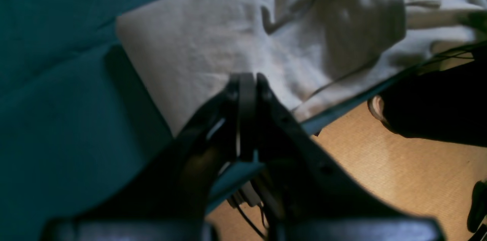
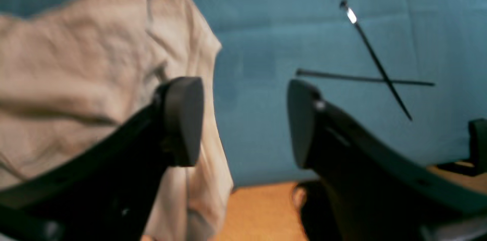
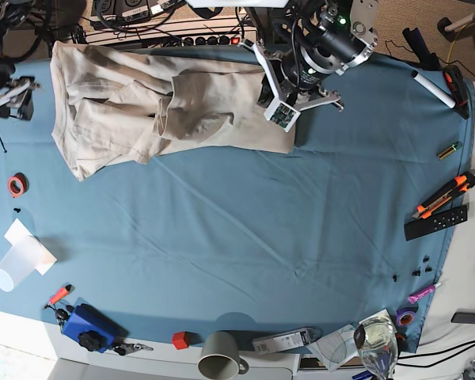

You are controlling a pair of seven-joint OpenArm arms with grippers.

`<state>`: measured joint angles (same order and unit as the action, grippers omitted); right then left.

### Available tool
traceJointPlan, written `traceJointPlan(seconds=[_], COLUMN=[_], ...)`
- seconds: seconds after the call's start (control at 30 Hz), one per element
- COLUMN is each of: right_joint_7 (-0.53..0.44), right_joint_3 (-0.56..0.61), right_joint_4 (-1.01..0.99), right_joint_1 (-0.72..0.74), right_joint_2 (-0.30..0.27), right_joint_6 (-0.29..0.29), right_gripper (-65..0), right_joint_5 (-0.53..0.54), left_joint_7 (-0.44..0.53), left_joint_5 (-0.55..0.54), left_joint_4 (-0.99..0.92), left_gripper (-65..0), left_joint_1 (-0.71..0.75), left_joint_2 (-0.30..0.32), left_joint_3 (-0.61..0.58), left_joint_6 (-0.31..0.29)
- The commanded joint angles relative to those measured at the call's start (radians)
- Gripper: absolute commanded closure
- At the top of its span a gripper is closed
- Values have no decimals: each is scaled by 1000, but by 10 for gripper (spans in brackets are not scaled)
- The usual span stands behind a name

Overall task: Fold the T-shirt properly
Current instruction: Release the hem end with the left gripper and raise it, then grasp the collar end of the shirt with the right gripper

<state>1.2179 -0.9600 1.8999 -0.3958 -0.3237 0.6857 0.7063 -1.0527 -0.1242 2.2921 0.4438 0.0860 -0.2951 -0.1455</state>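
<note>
The beige T-shirt (image 3: 166, 107) lies wrinkled and partly folded along the far edge of the blue-teal table cloth (image 3: 245, 229). My left gripper (image 1: 247, 78) is shut, with its tips over the shirt's (image 1: 213, 39) flat end near the table edge. I see no fabric pinched between them. In the base view the left gripper (image 3: 267, 89) is at the shirt's right end. My right gripper (image 2: 241, 123) is open and empty. Its left finger (image 2: 182, 119) is in front of the shirt's (image 2: 76, 62) hanging edge. In the base view the right gripper (image 3: 16, 99) is at the shirt's left end.
Two black cable ties (image 2: 365, 77) lie crossed on the cloth. A red tape roll (image 3: 16, 184), a plastic cup (image 3: 12, 269), a blue object (image 3: 87, 324) and a grey mug (image 3: 222, 356) stand along the left and near edges. A utility knife (image 3: 443, 195), remote (image 3: 435, 222) and marker (image 3: 429, 87) lie at the right.
</note>
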Motion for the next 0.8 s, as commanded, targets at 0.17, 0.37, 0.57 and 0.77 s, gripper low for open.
traceJointPlan(seconds=[0.17,0.37,0.57,0.77], right_joint_7=[47,48,98,178], right_joint_3=[6,6,5,6], right_joint_4=[17,1,-207,-448], right_joint_1=[-17,-3,72,156], right_joint_2=[-21,-18,-25,-25], right_joint_6=[-56,-31,5,12], right_gripper=[-356,-356,-356,-356], right_joint_5=[101,192,256,356], left_joint_7=[21,21,21,23], left_joint_5=[-10,-10,-10,-10], left_joint_4=[21,21,21,21], left_gripper=[0,0,0,0], left_joint_1=[17,25,24,24], left_joint_2=[-2,-3,-3,-3], left_joint_3=[-3,-3,-3,-3], left_joint_6=[0,-1,-1,-1])
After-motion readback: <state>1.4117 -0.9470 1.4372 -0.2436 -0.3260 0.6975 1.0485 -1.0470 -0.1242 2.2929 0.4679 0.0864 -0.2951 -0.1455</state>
